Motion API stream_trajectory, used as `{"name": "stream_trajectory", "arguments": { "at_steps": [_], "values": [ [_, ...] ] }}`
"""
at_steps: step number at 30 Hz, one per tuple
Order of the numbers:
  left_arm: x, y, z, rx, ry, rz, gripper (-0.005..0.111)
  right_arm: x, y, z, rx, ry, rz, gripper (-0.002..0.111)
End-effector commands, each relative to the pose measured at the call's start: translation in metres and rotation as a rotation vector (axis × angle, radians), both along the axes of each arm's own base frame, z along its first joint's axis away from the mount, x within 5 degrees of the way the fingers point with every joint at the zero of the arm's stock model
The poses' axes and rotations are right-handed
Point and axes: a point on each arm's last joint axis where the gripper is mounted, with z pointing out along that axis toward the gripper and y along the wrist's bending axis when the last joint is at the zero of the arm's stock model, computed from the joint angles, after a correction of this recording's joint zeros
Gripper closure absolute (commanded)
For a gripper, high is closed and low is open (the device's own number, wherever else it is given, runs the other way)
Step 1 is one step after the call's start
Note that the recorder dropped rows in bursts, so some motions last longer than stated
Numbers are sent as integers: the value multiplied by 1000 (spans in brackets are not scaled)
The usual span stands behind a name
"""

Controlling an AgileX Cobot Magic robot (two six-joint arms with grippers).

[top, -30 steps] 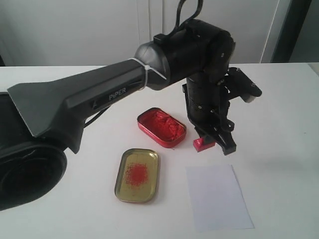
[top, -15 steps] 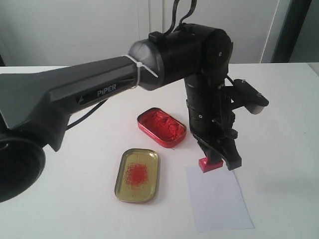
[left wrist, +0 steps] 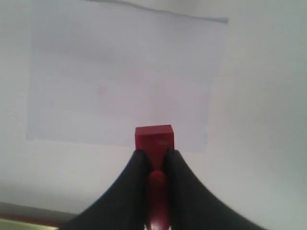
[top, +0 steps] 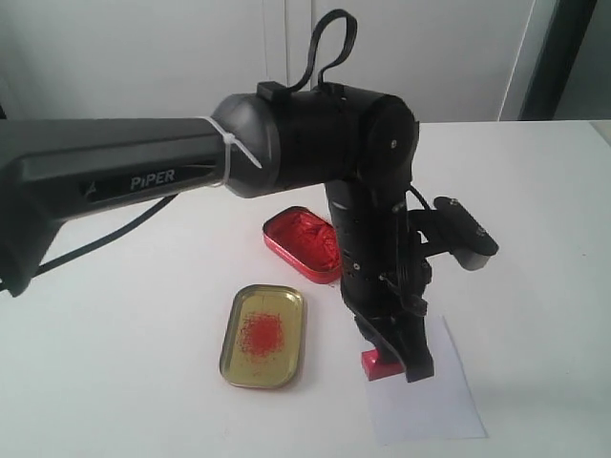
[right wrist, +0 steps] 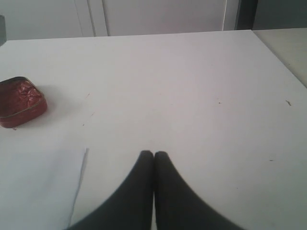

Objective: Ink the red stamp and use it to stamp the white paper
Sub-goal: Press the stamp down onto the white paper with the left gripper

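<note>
My left gripper (top: 396, 367) (left wrist: 153, 152) is shut on the thin handle of the red stamp (top: 380, 364) (left wrist: 154, 139). Its square base points down at the near-left part of the white paper (top: 430, 405) (left wrist: 120, 81), held clear above it, not touching. No print shows on the sheet. The red tin of ink paste (top: 301, 243) (right wrist: 19, 101) lies behind the arm. My right gripper (right wrist: 154, 154) hangs shut and empty above bare table, with the paper's corner (right wrist: 38, 187) beside it; it does not show in the exterior view.
The gold tin lid (top: 263, 335) with a red smudge lies left of the paper. The left arm's wrist (top: 382, 239) hides the tin's right end. The table's right edge (right wrist: 283, 57) is near.
The left arm has carried the stamp from beside the ink tin forward and down, over the paper's left part. The right gripper was already shut and has not moved.
</note>
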Motion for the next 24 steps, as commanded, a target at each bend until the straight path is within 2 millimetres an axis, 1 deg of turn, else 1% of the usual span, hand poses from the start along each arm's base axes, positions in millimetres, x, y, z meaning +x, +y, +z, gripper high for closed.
{"name": "stream_trajectory", "arguments": {
  "at_steps": [1,6,8,12,19,24],
  "values": [
    [-5,-6,-8,-9,12,-27,107,0,-1,0,-7,-14,-6,108],
    [-11,-19,-4,-47,-24,-63,107,0,-1,0,-7,-14,-6,108],
    [-8,-25,-8,-35,-13,-70,107,0,-1,0,-7,-14,-6,108],
    [-5,-38,-11,-19,-9,-80,107,0,-1,0,-7,-14,-6,108],
    [3,-40,-25,41,-36,-63,107,0,-1,0,-7,-14,-6,108],
    [5,-42,-26,38,-59,-64,107,0,-1,0,-7,-14,-6,108]
  ]
}}
